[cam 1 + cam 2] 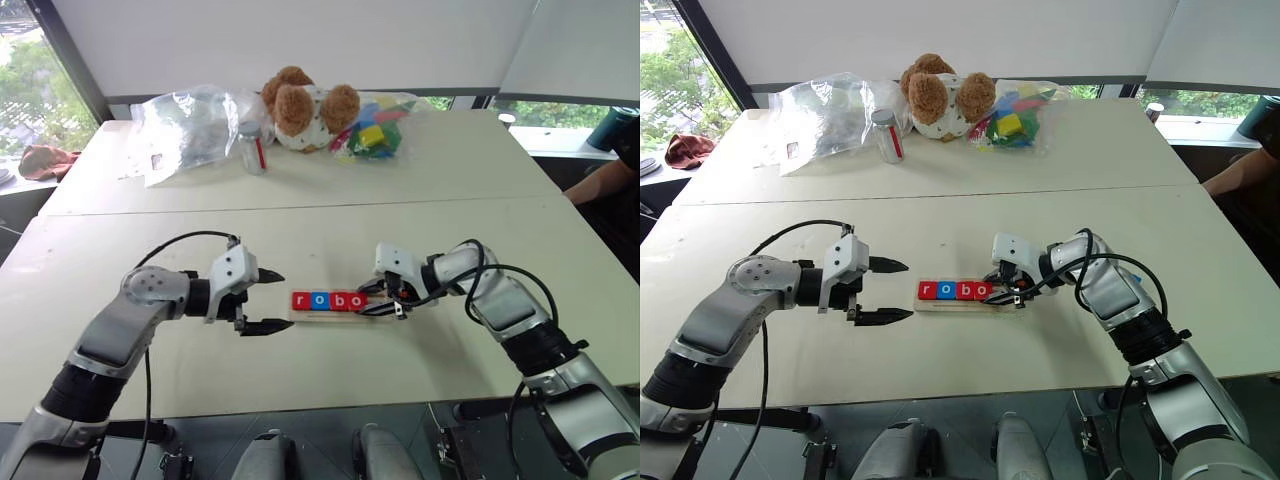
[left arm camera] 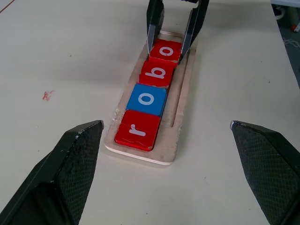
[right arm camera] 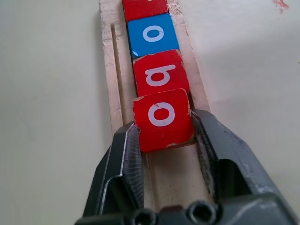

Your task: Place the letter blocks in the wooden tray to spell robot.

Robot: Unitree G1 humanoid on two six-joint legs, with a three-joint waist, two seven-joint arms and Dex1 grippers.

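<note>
The wooden tray [image 2: 180, 112] lies on the pale table between my two grippers. In it sit four letter blocks in a row: a red r [image 2: 137, 130], a blue o [image 2: 146, 99], a red b [image 2: 158, 72] and a red o [image 3: 161, 119]. My right gripper [image 1: 385, 300] reaches into the tray's right end. Its fingers [image 3: 129, 154] stand on either side of the red o, slightly parted, with a thin gap at one side. That block rests in the tray against the b. My left gripper [image 1: 287, 300] hovers wide open just off the tray's left end, holding nothing.
At the back of the far table are a teddy bear [image 1: 300, 105], a clear bag of multicoloured toy blocks [image 1: 375, 130], a crumpled plastic bag [image 1: 185, 125] and a small jar [image 1: 251, 148]. A person's arm [image 1: 600, 185] rests at the right edge.
</note>
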